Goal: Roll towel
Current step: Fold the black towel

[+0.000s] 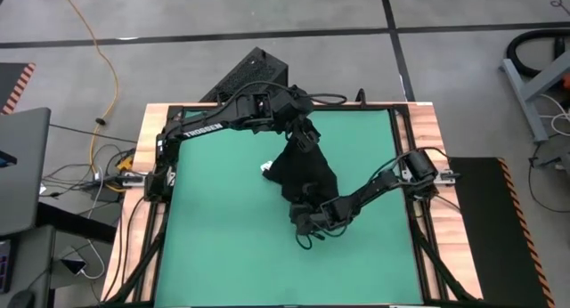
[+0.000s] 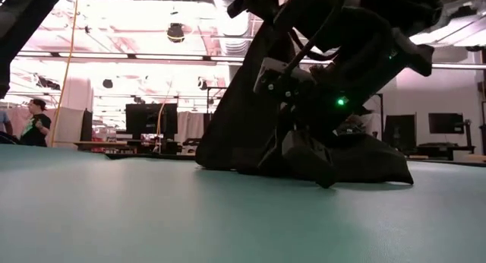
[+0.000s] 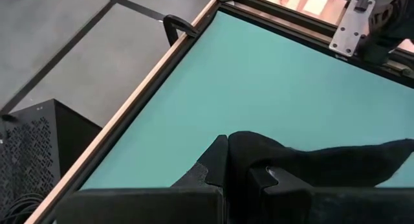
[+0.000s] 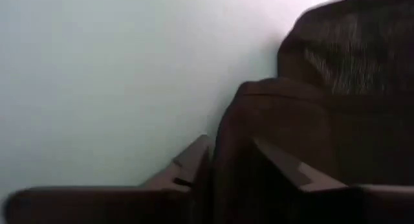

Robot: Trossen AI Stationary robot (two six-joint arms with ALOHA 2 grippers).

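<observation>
Towel (image 1: 307, 170) at centre of high view, draped from counter (image 1: 223, 246) up to left gripper (image 1: 306, 135), jaws clamped on its top edge. Right gripper (image 1: 303, 214) low at towel's lower edge, jaws closing on cloth.

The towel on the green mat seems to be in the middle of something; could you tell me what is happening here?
Both arms are on the black towel in the middle of the green table. The left gripper is shut on its far end and holds it lifted off the mat, so the cloth hangs like a tent. The right gripper has its fingers around the near edge, low on the mat. No roll has formed yet.
</observation>
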